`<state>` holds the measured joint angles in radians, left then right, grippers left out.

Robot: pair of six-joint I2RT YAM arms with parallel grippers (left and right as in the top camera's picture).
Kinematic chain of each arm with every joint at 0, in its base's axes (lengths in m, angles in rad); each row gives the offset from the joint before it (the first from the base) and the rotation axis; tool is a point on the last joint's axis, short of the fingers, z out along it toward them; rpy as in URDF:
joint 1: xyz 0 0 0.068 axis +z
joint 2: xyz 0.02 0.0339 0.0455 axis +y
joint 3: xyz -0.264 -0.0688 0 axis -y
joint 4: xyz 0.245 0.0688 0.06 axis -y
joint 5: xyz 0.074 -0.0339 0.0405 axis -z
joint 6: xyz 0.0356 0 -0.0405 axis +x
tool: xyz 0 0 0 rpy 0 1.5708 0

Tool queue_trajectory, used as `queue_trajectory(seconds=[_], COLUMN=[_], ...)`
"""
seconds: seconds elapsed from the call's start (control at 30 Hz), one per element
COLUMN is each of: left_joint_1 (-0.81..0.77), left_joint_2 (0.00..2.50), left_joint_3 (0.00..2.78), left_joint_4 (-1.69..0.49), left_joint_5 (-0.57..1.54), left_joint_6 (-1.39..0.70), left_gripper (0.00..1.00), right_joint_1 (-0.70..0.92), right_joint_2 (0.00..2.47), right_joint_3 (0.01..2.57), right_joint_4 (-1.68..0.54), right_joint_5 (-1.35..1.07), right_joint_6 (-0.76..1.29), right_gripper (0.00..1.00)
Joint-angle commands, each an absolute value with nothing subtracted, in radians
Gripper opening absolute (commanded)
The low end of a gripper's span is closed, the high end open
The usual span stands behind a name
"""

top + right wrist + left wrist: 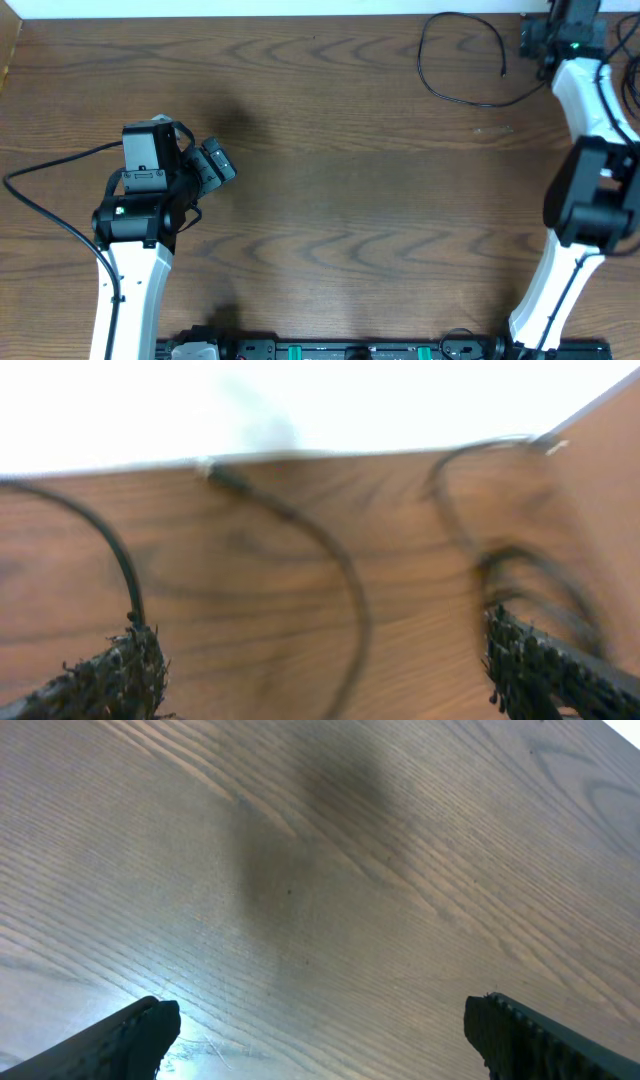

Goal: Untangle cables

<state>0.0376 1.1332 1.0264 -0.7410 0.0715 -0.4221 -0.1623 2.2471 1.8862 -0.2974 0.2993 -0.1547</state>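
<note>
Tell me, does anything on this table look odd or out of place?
Only two thin black cables: one sprawls in a loose loop at the far right corner, close to the table edge, by the right gripper, and the other lies coiled farther right. Nothing looks spilled or broken.

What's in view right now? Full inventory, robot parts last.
cable: two seen, black, thin, one in a loose loop on the table's far right corner, one coiled farther right; blurred in the right wrist view, so no strand count there
pale mark: one, faint, just nearer than the loop; too small to identify
table: one, brown wood grain, otherwise bare in the middle
rail: one, black with green bits, along the near edge
robot wire: one on each arm, thicker, black, the left arm's trailing left
left arm: white and black, near left
right arm: white and black, right side
left gripper: open, over bare wood
right gripper: open, over the cable loop
</note>
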Motion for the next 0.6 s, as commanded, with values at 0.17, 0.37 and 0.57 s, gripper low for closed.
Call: queue_trajectory(seconds=[0.17,0.37,0.57], left_joint_1=[0.042,0.042,0.042], left_joint_2=[1.130,1.130,1.130], left_joint_3=[1.033,1.033,1.033], left_joint_4=[-0.744,-0.744,-0.744], left_joint_5=[0.059,0.059,0.059], left_joint_6=[-0.424,-0.424,-0.424], left_gripper=[0.98,0.98,0.98], right_joint_1=[-0.189,-0.212,-0.215], right_joint_2=[1.905,1.743,1.620], right_joint_3=[1.897,1.897,1.832], right_joint_4=[-0.437,-0.546,-0.646], right_joint_5=[0.225,-0.032,-0.078], right_joint_6=[-0.165,-0.162,-0.162], right_gripper=[0.99,0.99,0.99])
